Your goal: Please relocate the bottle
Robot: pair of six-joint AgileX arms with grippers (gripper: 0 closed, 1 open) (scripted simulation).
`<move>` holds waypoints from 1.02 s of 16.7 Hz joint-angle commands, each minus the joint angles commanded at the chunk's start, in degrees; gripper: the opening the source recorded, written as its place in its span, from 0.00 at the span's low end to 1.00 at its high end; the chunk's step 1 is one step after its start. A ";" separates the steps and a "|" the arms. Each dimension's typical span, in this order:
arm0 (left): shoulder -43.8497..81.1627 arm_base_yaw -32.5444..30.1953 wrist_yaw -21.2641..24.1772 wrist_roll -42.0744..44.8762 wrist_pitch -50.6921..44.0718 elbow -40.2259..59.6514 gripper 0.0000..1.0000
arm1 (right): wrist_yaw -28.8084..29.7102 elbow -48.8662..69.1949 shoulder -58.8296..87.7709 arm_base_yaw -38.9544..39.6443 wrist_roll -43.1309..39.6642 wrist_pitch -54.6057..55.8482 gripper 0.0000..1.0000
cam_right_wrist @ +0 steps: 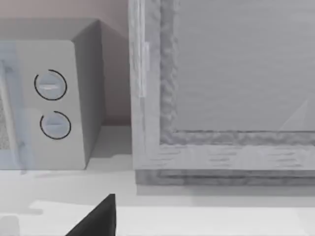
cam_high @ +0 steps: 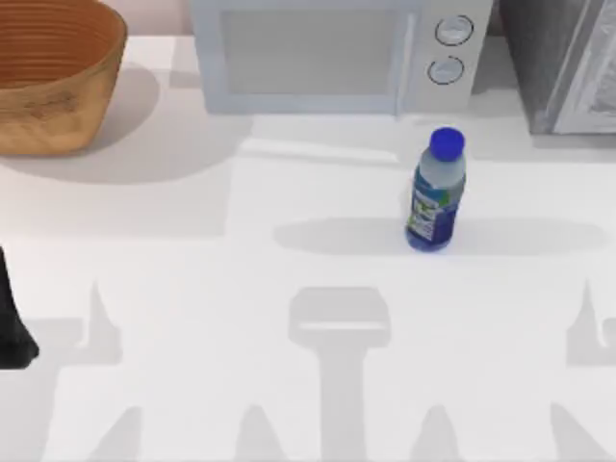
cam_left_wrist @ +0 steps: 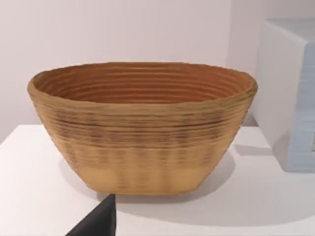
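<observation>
The bottle (cam_high: 435,195) stands upright on the white table (cam_high: 192,269), right of centre, just in front of the microwave's dial end. It is small and clear, with a round blue cap and a blue label with green and white marks. Nothing touches it. My left arm (cam_high: 12,327) is a dark shape at the table's left edge, far from the bottle. A dark corner of my left gripper (cam_left_wrist: 98,221) points toward the basket. A dark corner of my right gripper (cam_right_wrist: 98,216) faces the back right of the table.
A woven brown basket (cam_high: 48,77) (cam_left_wrist: 142,128) sits at the back left. A white microwave (cam_high: 327,53) (cam_right_wrist: 49,98) with two round dials stands at the back centre. A grey box-like unit (cam_high: 563,63) (cam_right_wrist: 221,88) stands at the back right.
</observation>
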 joint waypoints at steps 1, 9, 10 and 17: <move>0.00 0.00 0.00 0.00 0.00 0.00 1.00 | 0.00 0.00 0.00 0.00 0.00 0.00 1.00; 16.68 -6.79 1.17 -0.39 13.90 6.48 1.00 | 0.00 0.00 0.00 0.00 0.00 0.00 1.00; 21.41 -8.41 1.34 -0.41 17.37 8.03 1.00 | 0.00 0.00 0.00 0.00 0.00 0.00 1.00; 64.54 -21.64 2.33 -0.21 46.38 20.55 1.00 | 0.00 0.00 0.00 0.00 0.00 0.00 1.00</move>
